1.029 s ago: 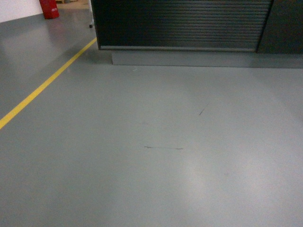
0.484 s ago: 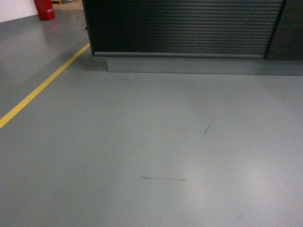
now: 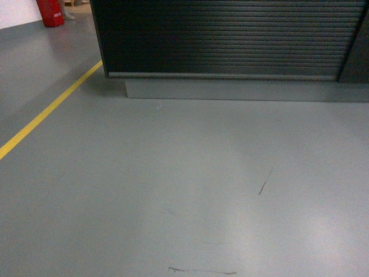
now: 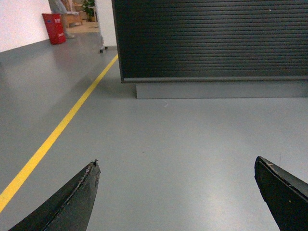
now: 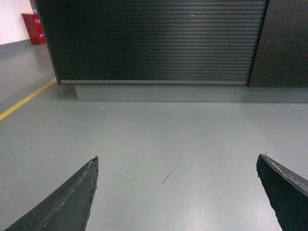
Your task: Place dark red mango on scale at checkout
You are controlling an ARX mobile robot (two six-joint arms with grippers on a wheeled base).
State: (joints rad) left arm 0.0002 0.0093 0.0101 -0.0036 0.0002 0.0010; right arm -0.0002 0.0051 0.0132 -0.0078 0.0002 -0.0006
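Head view, checkout (image 3: pixel 225 40) front, open floor (image 3: pixel 173 184)

- smooth grey glossy floor (image 3: pixel 173 173), dark scuff marks (image 3: pixel 264 182)
- yellow painted line (image 3: pixel 49 109) on it, left
- black ribbed-front checkout counter (image 3: pixel 225 37) standing on grey plinth (image 3: pixel 230 90)

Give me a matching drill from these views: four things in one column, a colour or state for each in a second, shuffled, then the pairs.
Things:
1. checkout front
2. floor line
3. container by the far wall
4. left pincer

Colour or state:
A. red
B. open, empty
C. black, ribbed
D. yellow

Pairs: 1-C, 2-D, 3-A, 4-B
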